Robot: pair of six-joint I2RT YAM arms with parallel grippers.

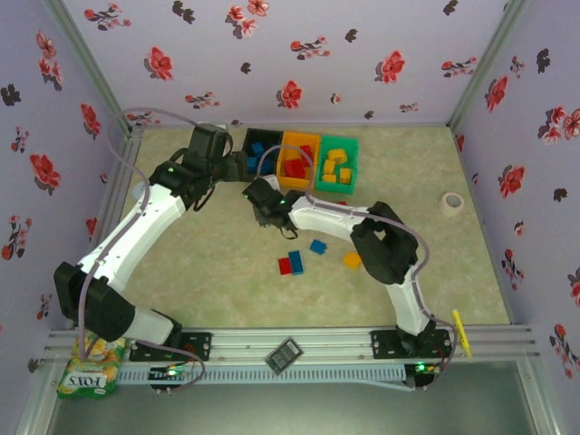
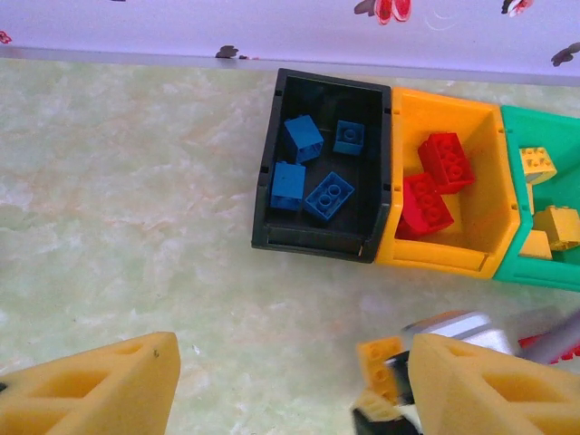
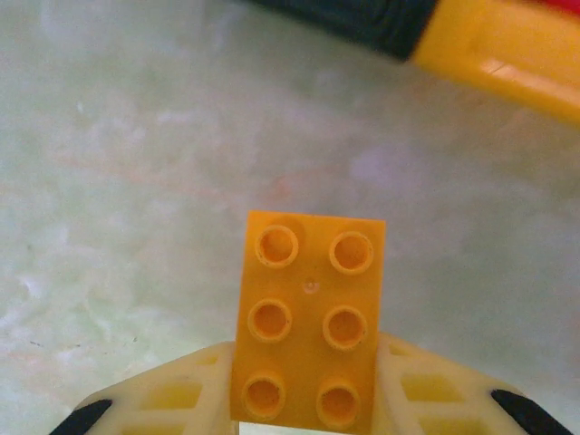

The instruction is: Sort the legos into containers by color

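Observation:
Three containers stand side by side at the back: a black bin with blue legos, an orange bin with red ones, and a green bin with yellow ones. My right gripper is shut on a yellow-orange six-stud brick, just in front of the black bin. Left of the black bin, my left gripper stands open with bare table between its fingers. Loose on the table lie two red bricks, two blue bricks and a yellow-orange brick.
A tape roll lies at the right of the table. A snack packet sits by the left arm's base, a yellow stick by the right base. Flowered walls close in three sides.

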